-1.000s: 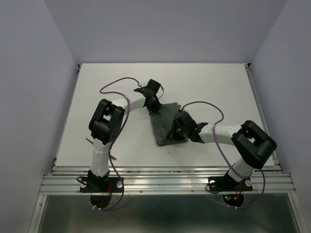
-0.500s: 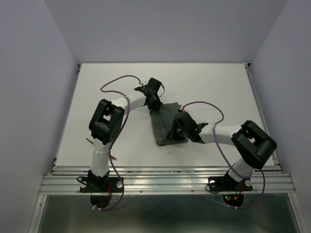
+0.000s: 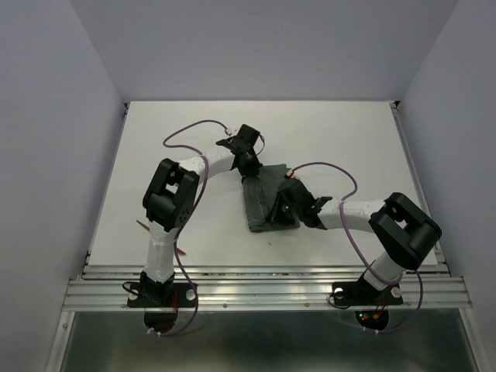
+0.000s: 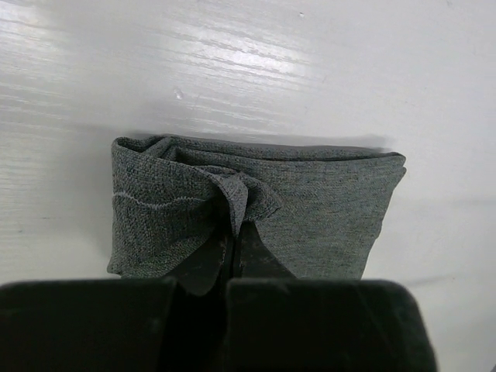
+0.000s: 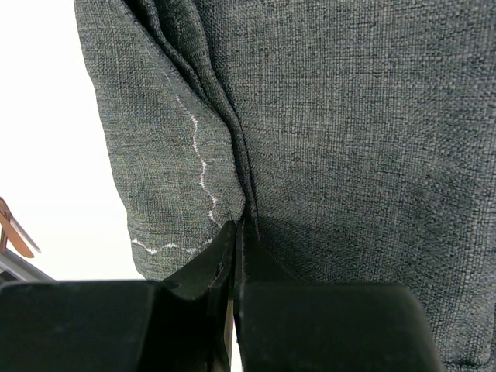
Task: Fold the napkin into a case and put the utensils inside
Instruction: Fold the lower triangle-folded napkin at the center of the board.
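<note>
The grey-green napkin [image 3: 263,203] lies folded into a thick rectangle mid-table between my two arms. My left gripper [image 3: 249,172] is at its far edge, shut on a bunched pleat of the cloth [image 4: 244,198]; the fingertips [image 4: 256,252] meet under that pleat. At the near right side my right gripper [image 3: 282,211] is shut on a fold of the napkin [image 5: 349,139], just beside a white stitched hem [image 5: 198,167]. Copper-brown utensils [image 3: 142,226] show only as thin slivers beside the left arm's base. One tip shows at the left edge of the right wrist view [image 5: 14,232].
Purple cables [image 3: 190,132] loop over both arms above the white table [image 3: 349,139]. The left arm's elbow [image 3: 169,194] stands over the near left area. A metal rail [image 3: 263,291] runs along the near edge, and plain walls close in three sides.
The left gripper has shifted slightly right and away, drawing the napkin's far edge with it, so the cloth looks a little narrower. The right gripper has held still.
</note>
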Controlling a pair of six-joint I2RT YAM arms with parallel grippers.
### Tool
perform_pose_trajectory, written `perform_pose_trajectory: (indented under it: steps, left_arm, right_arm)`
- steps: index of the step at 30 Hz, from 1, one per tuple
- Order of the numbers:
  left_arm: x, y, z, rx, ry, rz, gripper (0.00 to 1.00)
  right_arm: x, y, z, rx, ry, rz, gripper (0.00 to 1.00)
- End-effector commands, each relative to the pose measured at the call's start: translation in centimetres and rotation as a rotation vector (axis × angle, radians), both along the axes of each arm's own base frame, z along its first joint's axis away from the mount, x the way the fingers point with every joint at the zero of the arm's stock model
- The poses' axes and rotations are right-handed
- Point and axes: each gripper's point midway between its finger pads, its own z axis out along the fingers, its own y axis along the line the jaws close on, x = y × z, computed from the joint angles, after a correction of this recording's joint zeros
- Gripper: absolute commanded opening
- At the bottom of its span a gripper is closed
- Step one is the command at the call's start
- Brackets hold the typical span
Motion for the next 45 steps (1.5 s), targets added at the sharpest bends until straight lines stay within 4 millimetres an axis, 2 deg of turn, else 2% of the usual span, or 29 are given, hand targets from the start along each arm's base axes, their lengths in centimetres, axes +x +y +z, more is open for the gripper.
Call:
perform_pose_trajectory:
  steps: [1,13,23,25,28,31,34,41,45]
  left_arm:
    - [0.7,-2.5,3.0,-0.092,-0.061,-0.036,0.0]
    - [1.5,-2.9,0.4,-0.058,-0.021,-0.018,0.0]
    - [2.2,-3.0,0.2,-0.023,-0.029,-0.052,0.0]
    - [2.0,-3.0,0.4,-0.021,-0.03,-0.056,0.03]
    - [1.4,-2.9,1.0,-0.015,-0.041,-0.079,0.15]
    - [1.1,-2.9,2.0,-0.013,-0.058,-0.098,0.3]
    - [1.0,-3.2,3.2,-0.027,-0.079,-0.129,0.37]
    - [0.4,-3.9,4.9,-0.055,-0.111,-0.211,0.41]
    - [-0.2,-5.0,6.6,-0.113,-0.148,-0.281,0.41]
  right_arm:
    - [-1.2,-1.8,-2.3,-0.085,0.036,0.012,0.01]
    - [-1.4,-1.8,-2.7,-0.09,0.046,0.025,0.01]
    - [-2.0,-2.4,-3.0,-0.094,0.054,0.013,0.01]
    - [-2.0,-2.5,-3.1,-0.097,0.056,0.011,0.01]
    - [-1.8,-2.4,-3.0,-0.097,0.052,0.005,0.01]
    - [-1.8,-2.5,-3.1,-0.098,0.053,0.002,0.01]
    - [-2.0,-2.6,-3.3,-0.1,0.063,-0.002,0.01]
    - [-2.1,-2.8,-3.3,-0.097,0.064,-0.018,0.01]
    - [-2.1,-2.7,-3.3,-0.094,0.062,-0.014,0.01]
